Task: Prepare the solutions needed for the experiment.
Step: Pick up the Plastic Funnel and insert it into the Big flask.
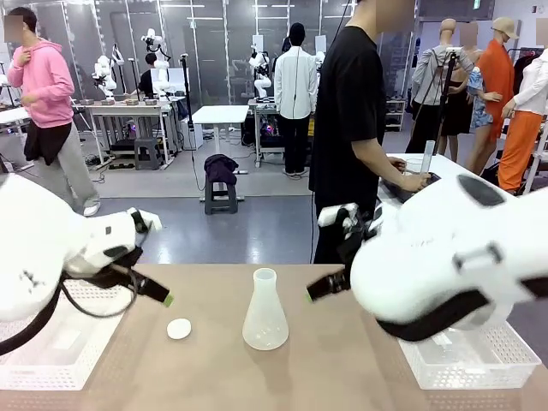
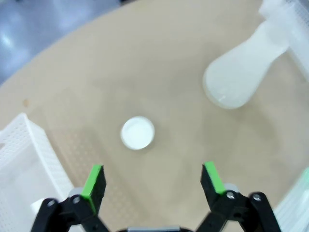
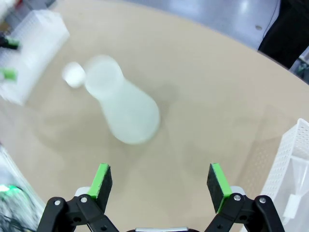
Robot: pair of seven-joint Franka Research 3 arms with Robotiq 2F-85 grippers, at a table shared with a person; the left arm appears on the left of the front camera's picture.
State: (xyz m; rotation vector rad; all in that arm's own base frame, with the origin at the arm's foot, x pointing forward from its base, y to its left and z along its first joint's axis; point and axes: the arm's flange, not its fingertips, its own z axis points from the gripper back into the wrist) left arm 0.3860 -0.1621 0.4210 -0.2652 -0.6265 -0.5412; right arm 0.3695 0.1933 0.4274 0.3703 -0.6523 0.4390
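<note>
A translucent conical flask [image 1: 265, 312] stands upright at the middle of the tan table. It looks whitish from top to bottom; no liquid shows in it. A small white round disc [image 1: 179, 328] lies left of the flask. My left gripper [image 1: 161, 261] hovers open above the disc [image 2: 137, 133], fingers either side of it and well clear, in the left wrist view [image 2: 153, 181]. My right gripper [image 1: 318, 255] hangs open to the right of the flask. In its own view the gripper [image 3: 161, 181] holds nothing, short of the flask [image 3: 126, 108].
A white mesh basket [image 1: 51, 342] sits at the table's left under my left arm, another basket [image 1: 471, 355] at the right under my right arm. A person in black [image 1: 351, 128] stands beyond the far edge, hand on a side table.
</note>
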